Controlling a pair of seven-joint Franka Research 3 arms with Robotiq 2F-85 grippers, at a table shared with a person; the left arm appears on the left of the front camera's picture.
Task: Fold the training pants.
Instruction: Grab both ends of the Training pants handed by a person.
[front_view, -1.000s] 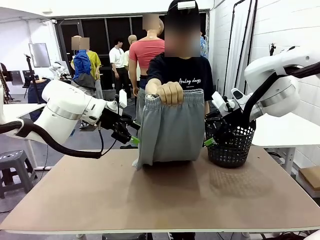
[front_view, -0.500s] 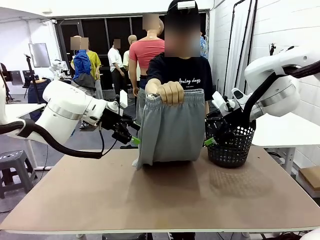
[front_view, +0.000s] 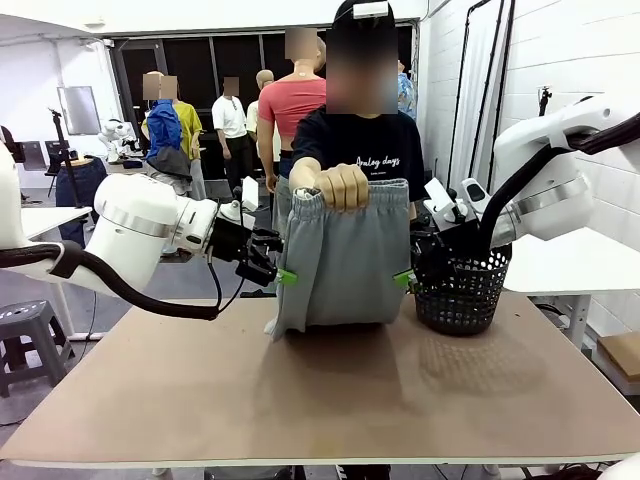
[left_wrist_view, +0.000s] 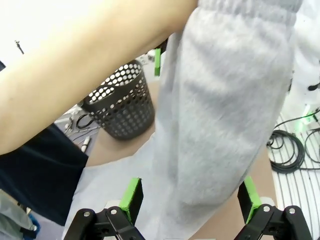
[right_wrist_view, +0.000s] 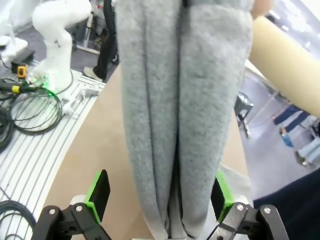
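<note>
- Counter (front_view: 320, 390): a wide brown top. Its near and middle stretch lies open from the left edge to the right edge, and everything sits toward the far edge.
- Training pants (front_view: 345, 260): light grey, hanging at the far middle of the counter. The long axis is upright, with the gathered waistband at the top. The lower end touches the counter, where a bit of cloth bunches at its left corner. The legs lie together, showing as upright folds in the right wrist view.
- Basket (front_view: 465, 290): black mesh, standing at the far right of the counter, just beside the pants' right edge.
- Left gripper (left_wrist_view: 190, 200): at the pants' left edge, above the counter. Its jaws are wide apart, with the cloth hanging just ahead in the gap between the green pads. Whether the pads touch the cloth, I cannot tell.
- Right gripper (right_wrist_view: 159, 195): at the pants' right edge, between cloth and basket. Its jaws are likewise apart with the cloth just ahead of the gap, clamped on nothing.
- Hand (front_view: 343, 186): the person's, closed over the waistband's middle and holding the pants up.
</note>
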